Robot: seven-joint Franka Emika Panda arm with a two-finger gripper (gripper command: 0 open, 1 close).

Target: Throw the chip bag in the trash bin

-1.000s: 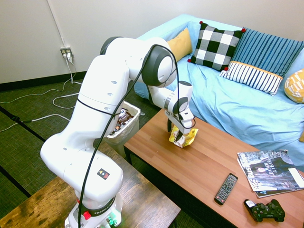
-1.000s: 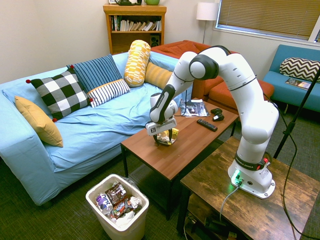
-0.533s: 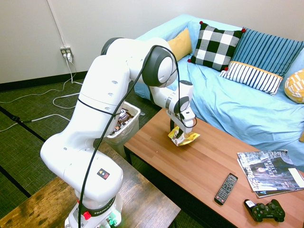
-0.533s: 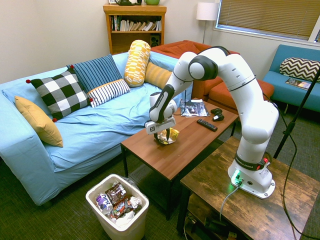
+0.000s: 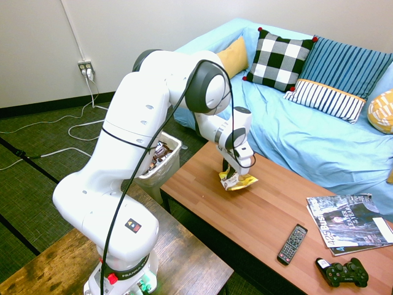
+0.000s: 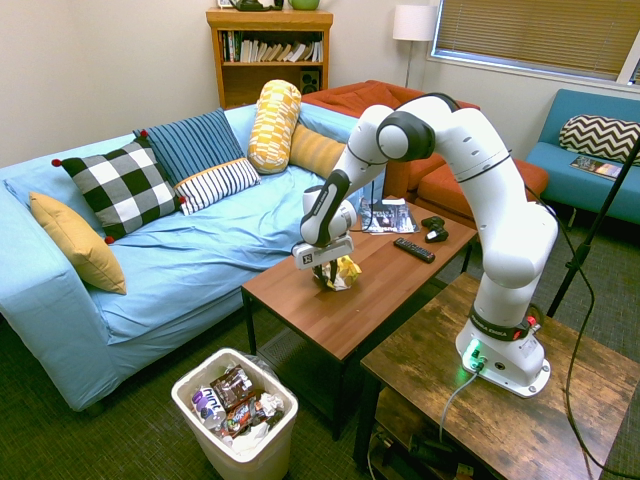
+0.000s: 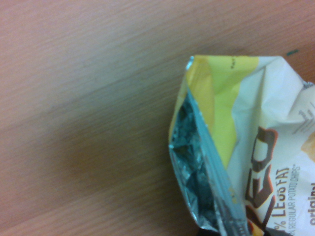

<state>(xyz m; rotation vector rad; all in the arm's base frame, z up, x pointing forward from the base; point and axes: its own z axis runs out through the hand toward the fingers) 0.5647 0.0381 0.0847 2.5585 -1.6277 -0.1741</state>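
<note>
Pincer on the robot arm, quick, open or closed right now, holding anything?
Pincer: down at the chip bag; whether open or closed on it cannot be told.

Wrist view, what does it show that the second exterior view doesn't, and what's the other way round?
Only the wrist view shows the "LESS FAT" print and the bag's open, silvery inside.

Only the second exterior view shows the bin, the remote, the sofa and the bookcase.

Both show the chip bag and part of the wooden tabletop under it.
</note>
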